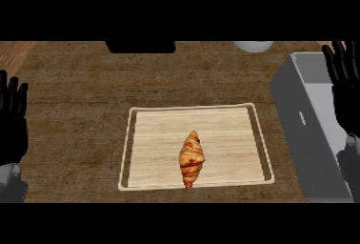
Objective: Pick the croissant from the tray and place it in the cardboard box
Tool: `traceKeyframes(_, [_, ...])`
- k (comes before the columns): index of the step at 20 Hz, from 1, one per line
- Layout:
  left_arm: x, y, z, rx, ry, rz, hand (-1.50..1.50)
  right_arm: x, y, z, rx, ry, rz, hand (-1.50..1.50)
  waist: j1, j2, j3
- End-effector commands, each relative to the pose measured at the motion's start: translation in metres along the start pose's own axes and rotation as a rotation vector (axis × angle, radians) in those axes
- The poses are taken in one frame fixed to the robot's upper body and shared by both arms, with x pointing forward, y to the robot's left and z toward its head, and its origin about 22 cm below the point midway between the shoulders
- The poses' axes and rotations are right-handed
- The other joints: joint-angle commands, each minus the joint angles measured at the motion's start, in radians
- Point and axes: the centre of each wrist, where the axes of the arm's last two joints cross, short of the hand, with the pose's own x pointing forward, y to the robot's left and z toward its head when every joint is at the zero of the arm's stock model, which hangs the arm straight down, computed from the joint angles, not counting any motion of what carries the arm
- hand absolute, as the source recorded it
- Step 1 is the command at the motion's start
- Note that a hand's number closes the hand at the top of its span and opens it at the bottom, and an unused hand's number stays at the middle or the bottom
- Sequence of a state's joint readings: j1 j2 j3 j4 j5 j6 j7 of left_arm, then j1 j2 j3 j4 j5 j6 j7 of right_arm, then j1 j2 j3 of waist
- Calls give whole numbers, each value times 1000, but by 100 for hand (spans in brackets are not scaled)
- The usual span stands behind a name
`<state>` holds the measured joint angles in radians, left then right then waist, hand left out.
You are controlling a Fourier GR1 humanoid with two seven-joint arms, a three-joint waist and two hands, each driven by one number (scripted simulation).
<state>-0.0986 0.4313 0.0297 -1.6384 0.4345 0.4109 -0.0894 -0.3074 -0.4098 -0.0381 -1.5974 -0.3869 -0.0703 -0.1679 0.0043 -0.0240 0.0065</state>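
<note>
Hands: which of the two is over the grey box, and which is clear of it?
The right hand, open at the view's right edge, overlaps the grey box. The left hand, open at the left edge, is over bare counter.

Left robot hand (13,112) and right robot hand (345,90) rest open.

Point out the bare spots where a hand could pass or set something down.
Bare counter lies between the tray and the left hand, and behind the tray. The tray's back half, beyond the croissant, is bare. Crowded: the strip between tray and grey box, under the right hand.
</note>
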Motion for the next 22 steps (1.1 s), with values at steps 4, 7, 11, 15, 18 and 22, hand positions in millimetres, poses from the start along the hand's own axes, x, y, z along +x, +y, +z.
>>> traceKeyframes(4, [6, -15, 1, -346, -67, -234, 0, 56, 46, -25, 122, -71, 368, -150, -36, 6, -17])
traceKeyframes(7, [-1, -15, 7, -459, -21, -291, 0, 59, 18, -26, 269, 41, 786, -150, -88, 6, -43])
traceKeyframes(11, [-10, -28, 15, -593, -4, -334, 0, 80, 65, -18, 299, 46, 923, -150, -63, 3, -21])
traceKeyframes(15, [2, -39, 4, -653, -17, -333, 0, 91, 105, -1, 464, 40, 1142, -150, -27, 10, -16])
traceKeyframes(18, [-14, -43, 8, -673, -10, -336, 0, 101, 136, 11, 558, 32, 1255, -150, -13, 17, -14])
traceKeyframes(22, [-4, -47, 0, -672, -21, -329, 0, 104, 176, 17, 653, 168, 1406, -150, 7, 15, -14])
